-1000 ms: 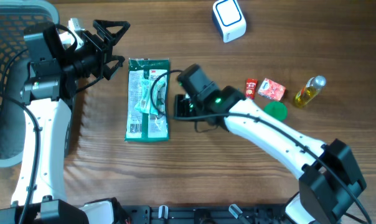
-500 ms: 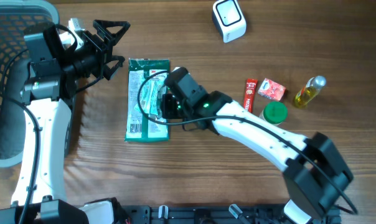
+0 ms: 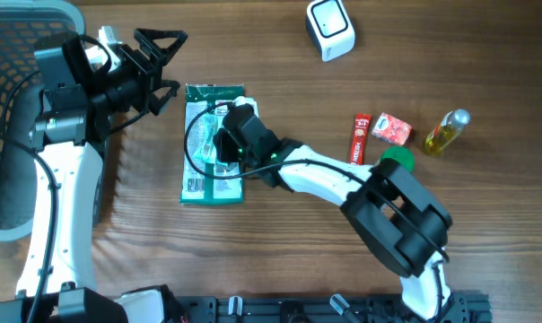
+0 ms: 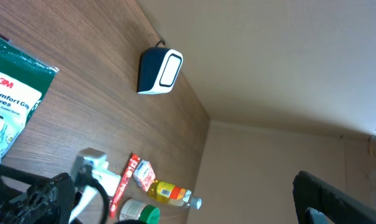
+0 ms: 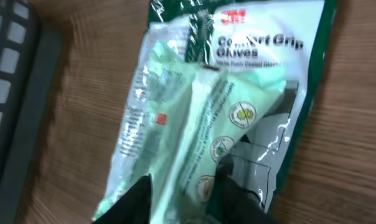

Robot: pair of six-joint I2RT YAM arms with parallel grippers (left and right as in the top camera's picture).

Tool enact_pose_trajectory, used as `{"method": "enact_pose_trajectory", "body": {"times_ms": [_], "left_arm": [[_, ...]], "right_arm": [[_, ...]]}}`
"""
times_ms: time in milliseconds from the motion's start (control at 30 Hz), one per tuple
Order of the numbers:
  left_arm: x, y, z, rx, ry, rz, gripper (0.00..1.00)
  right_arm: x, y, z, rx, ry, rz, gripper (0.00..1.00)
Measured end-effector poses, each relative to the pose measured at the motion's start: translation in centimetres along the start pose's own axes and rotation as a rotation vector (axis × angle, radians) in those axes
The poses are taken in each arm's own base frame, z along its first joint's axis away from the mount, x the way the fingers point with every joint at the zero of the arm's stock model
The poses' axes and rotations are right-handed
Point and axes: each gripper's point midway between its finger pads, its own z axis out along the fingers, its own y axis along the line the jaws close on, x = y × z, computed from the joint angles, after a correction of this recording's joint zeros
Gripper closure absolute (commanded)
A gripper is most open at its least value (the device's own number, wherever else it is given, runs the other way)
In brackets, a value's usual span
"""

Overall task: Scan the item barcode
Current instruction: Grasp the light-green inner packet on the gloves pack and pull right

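The item is a green 3M Comfort Grip Gloves pack (image 3: 204, 175) lying flat left of the table's middle. It fills the right wrist view (image 5: 238, 81), and its corner shows in the left wrist view (image 4: 7, 106). My right gripper (image 3: 220, 148) is low over the pack's middle. Its dark fingers (image 5: 138, 199) stand open, apart on either side of the pale green packet lying on the pack, holding nothing (image 5: 185, 177). The white and blue barcode scanner (image 3: 330, 27) stands at the far edge (image 4: 160, 71). My left gripper (image 3: 168, 65) hangs wide open, raised above the table left of the pack.
A dark mesh basket (image 3: 6, 135) takes up the left side. To the right lie a red stick pack (image 3: 361, 136), a small red box (image 3: 391, 129), a yellow bottle (image 3: 446, 132) and a green-lidded jar (image 3: 400, 161).
My right arm has swung left from beside the pack to over its middle, and its jaws have opened. The left arm has not moved.
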Motion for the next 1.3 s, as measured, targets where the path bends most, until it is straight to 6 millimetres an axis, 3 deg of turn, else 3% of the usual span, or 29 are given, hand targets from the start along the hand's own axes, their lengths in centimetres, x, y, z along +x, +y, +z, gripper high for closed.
{"method": "enact_pose_trajectory", "body": {"times_ms": [33,300,400,500,533,600,667,833,867,900,933,1200,1300], "left_arm": [[0.0,0.0,0.0,0.000,0.000,0.000,0.00],[0.0,0.0,0.0,0.000,0.000,0.000,0.00],[0.0,0.0,0.0,0.000,0.000,0.000,0.00],[0.0,0.0,0.0,0.000,0.000,0.000,0.00],[0.0,0.0,0.0,0.000,0.000,0.000,0.00],[0.0,0.0,0.0,0.000,0.000,0.000,0.00],[0.0,0.0,0.0,0.000,0.000,0.000,0.00],[0.0,0.0,0.0,0.000,0.000,0.000,0.00],[0.0,0.0,0.0,0.000,0.000,0.000,0.00],[0.0,0.0,0.0,0.000,0.000,0.000,0.00],[0.0,0.0,0.0,0.000,0.000,0.000,0.00],[0.0,0.0,0.0,0.000,0.000,0.000,0.00],[0.0,0.0,0.0,0.000,0.000,0.000,0.00]], "right_arm": [[0.2,-0.2,0.2,0.004,0.007,0.000,0.96],[0.1,-0.6,-0.4,-0.011,0.045,0.019,0.96],[-1.2,-1.5,-3.5,0.026,0.066,0.050,0.96],[-5.0,-2.1,-10.3,0.055,0.024,0.124,0.96],[-5.4,-2.9,-12.1,0.085,0.032,0.160,0.96],[-5.1,-4.5,-13.4,0.136,0.060,0.202,0.96],[-3.1,-6.5,-13.2,0.209,0.131,0.245,0.96],[1.1,-9.0,-10.5,0.281,0.218,0.313,0.94],[1.8,-9.5,-10.0,0.292,0.232,0.325,0.85],[2.2,-9.8,-9.5,0.299,0.241,0.332,0.67],[2.6,-10.0,-9.2,0.303,0.252,0.336,0.62],[2.8,-9.5,-9.3,0.239,0.307,0.314,0.64],[1.3,-9.5,-10.7,0.199,0.293,0.318,0.92]]}}
